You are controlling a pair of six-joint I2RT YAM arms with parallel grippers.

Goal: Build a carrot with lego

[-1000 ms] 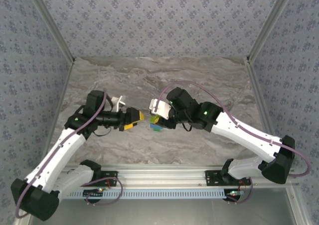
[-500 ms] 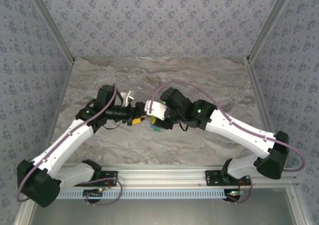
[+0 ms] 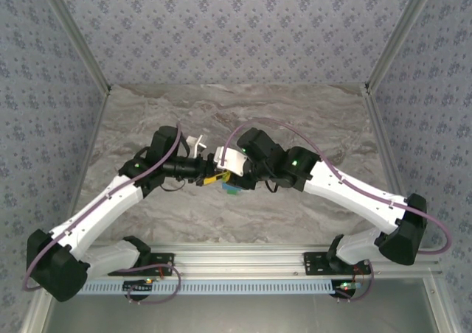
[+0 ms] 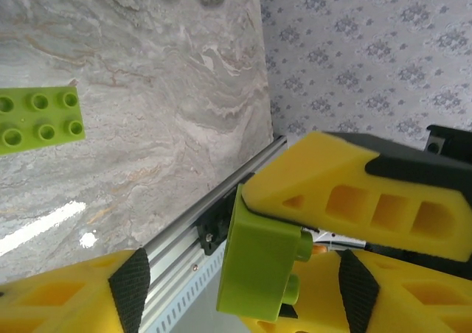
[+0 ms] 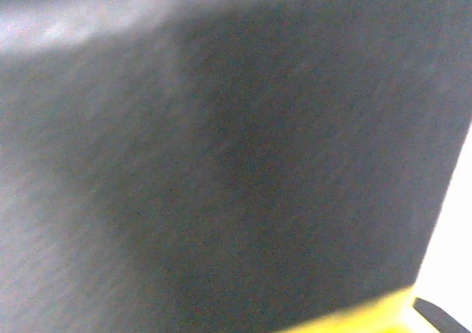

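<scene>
Plainly, the left hand (image 3: 212,178) stood open: its two yellow fingers (image 4: 66,300) were spread to either side of a yellow-green brick (image 4: 258,259), and a gap showed between the brick and the finger pad on one side. That brick stood on edge, studs turned sideways, and belonged to the carrot (image 3: 233,188), which the right hand (image 3: 230,177) gripped with its jaws part open. One of the right hand's yellow fingertips (image 4: 346,200) lay against the brick's upper edge. From above, the carrot showed blue and green just under where the two hands met tip to tip. It was held clear of the table (image 3: 295,119), about midway between the left and right edges and somewhat nearer the near edge than the far one. Farther out, a second yellow-green brick (image 4: 40,119) lay flat on the table, studs up, well apart from both hands and from the metal rail (image 4: 192,230) along the near edge.
</scene>
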